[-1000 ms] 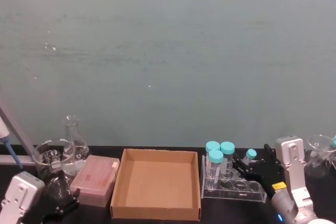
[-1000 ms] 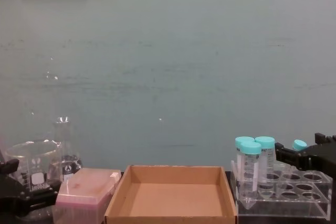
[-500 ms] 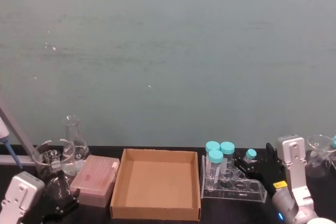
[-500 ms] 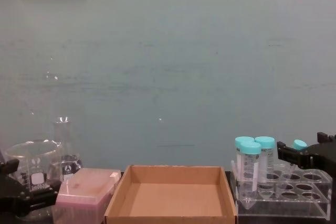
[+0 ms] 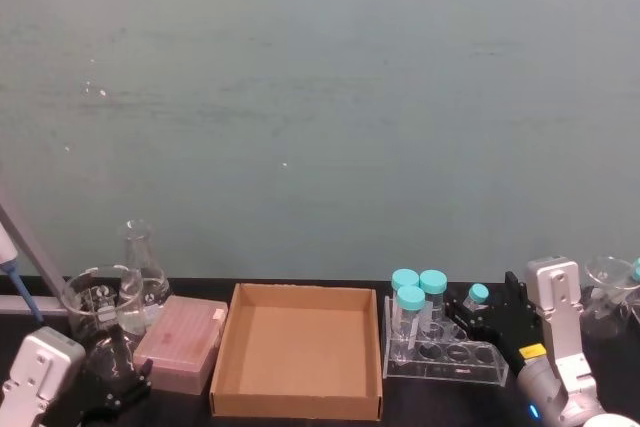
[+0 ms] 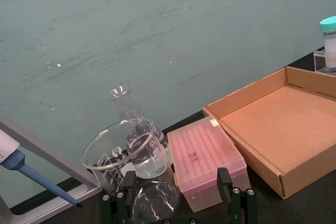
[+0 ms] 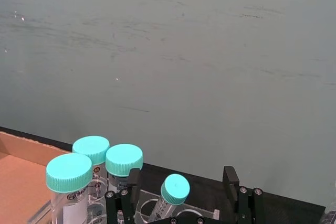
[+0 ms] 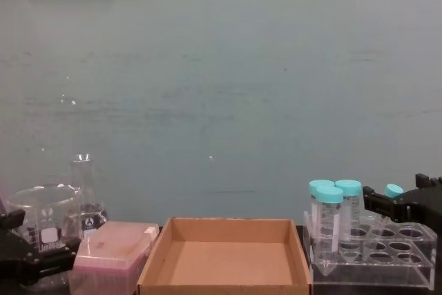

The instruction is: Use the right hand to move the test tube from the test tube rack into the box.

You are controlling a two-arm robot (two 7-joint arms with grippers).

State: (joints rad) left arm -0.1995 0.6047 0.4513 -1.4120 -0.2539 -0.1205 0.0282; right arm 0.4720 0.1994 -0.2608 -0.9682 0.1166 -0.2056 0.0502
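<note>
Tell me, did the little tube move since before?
No. The test tube stays put, its cap just as far right of the big tubes in the rack.

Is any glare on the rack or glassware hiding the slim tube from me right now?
Right wrist view: no glare on the test tube; its teal cap sits plainly between the open fingers of the right hand. Head view: the test tube rack carries only faint reflections, and the cap is readable. Left wrist view: bright highlights on the beaker, away from the work.
</note>
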